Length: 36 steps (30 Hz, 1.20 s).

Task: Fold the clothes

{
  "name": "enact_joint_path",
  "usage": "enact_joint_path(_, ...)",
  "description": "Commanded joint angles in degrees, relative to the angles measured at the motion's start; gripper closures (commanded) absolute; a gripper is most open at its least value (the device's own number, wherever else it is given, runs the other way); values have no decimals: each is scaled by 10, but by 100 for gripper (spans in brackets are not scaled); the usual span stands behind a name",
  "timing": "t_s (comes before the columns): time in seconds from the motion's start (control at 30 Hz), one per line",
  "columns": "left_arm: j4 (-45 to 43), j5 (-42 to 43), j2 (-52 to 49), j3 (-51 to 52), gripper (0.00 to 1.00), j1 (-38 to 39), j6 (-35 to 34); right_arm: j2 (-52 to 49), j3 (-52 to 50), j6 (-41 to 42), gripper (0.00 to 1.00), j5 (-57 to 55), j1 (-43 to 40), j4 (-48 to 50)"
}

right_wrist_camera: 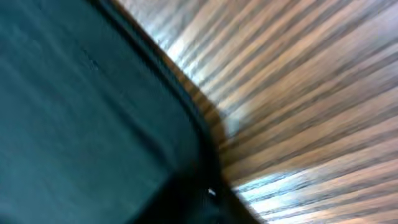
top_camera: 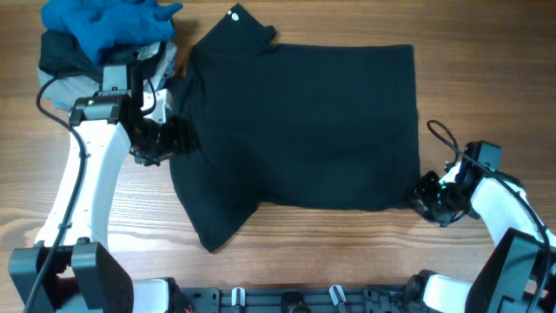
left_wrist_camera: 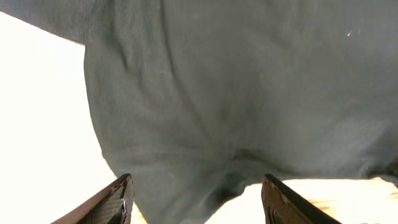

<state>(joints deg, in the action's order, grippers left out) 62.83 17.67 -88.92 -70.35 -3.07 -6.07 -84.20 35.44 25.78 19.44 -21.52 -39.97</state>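
Observation:
The clothes (top_camera: 304, 122), a large black garment, lie spread flat across the middle of the table, with a small white button mark (top_camera: 233, 13) at the top corner. My left gripper (top_camera: 178, 137) sits at its left edge. In the left wrist view this gripper (left_wrist_camera: 196, 180) is open, its fingers (left_wrist_camera: 115, 199) wide apart, and a fold of the cloth (left_wrist_camera: 236, 93) lies between and ahead of them. My right gripper (top_camera: 423, 193) is at the garment's lower right corner. The right wrist view is blurred: it shows cloth (right_wrist_camera: 74, 112) beside wood, and the jaws cannot be made out.
A bright blue garment (top_camera: 109, 22) lies on a dark and grey pile (top_camera: 61, 56) at the back left, just behind my left arm. Bare wooden table (top_camera: 347, 252) shows in front of the black garment. The arms' base rail (top_camera: 287, 300) runs along the front edge.

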Motion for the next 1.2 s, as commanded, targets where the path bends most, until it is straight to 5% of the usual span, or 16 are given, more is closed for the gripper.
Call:
enact_joint_path(0.0, 21, -4, 0, 5, 34, -3, 10, -17, -4, -17, 88, 18, 3, -20)
enact_joint_path(0.2, 59, -3, 0, 68, 34, -4, -10, -17, 51, -16, 80, 19, 3, -52)
enact_joint_path(0.3, 37, 3, 0, 151, 33, -4, -89, -17, 52, -14, 95, 19, 3, -53)
enact_joint_path(0.43, -33, 114, 0, 259, 33, 2, -100, -17, 52, -11, 95, 18, 3, -50)
enact_joint_path(0.63, -68, 116, 0, 348, 32, 33, -168, -17, 52, -1, 95, 18, 3, -42)
enact_joint_path(0.73, -109, 107, 0, 363, 42, 47, -185, -17, 52, -1, 95, 18, 3, -42)
enact_joint_path(0.8, -117, 104, 0, 363, 96, 47, -185, -17, 52, -4, 94, 18, 3, -42)
enact_joint_path(1.07, 5, 107, 13, 300, 96, 22, -156, -17, 52, -56, 94, -1, 3, -80)
enact_joint_path(1.1, 31, 76, 21, 271, 96, 15, -148, -17, 52, -97, 88, 1, 3, -80)
enact_joint_path(1.17, 52, 45, 37, 231, 96, 9, -140, -17, 52, -128, 54, 1, 3, -93)
